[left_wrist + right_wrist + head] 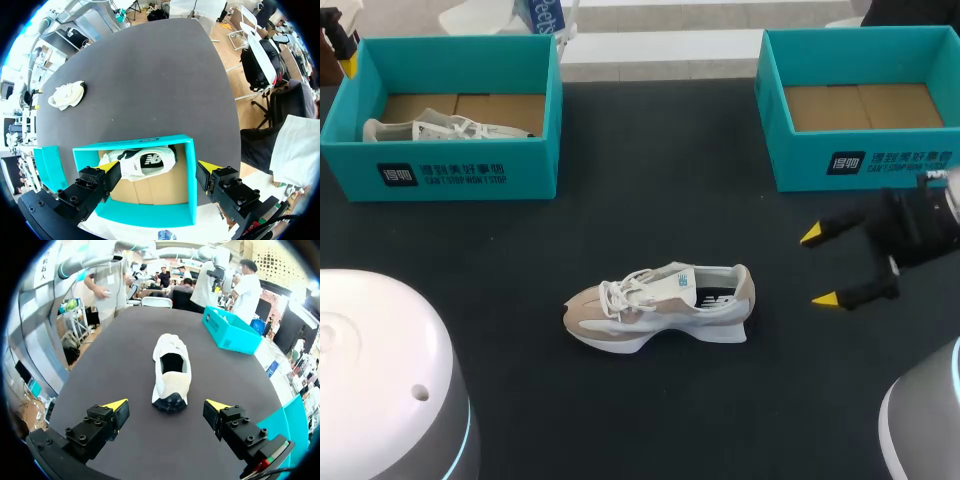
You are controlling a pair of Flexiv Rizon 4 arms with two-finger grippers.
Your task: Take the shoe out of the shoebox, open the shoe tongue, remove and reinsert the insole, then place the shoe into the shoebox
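Where the left jaws hang: spread wide and holding nothing, right above the left shoebox [145, 212], probably parked out of the way.
Boxed shoe [142, 164]: upright in that box, directly under the left jaws, untouched.
Task shoe [660, 305]: upright on the worktop [520, 250], out of its box, far ahead of the left jaws; its heel faces the right jaws.
Right jaws: open, gripping nothing, just short of that heel and lined up on it, seemingly for a grasp.
Right shoebox [860, 160]: close beside the right jaws, likely the shoe's return spot.

Shoe [658, 308] white and beige, shoeboxes [535, 165] teal, table [650, 180] seemingly black.
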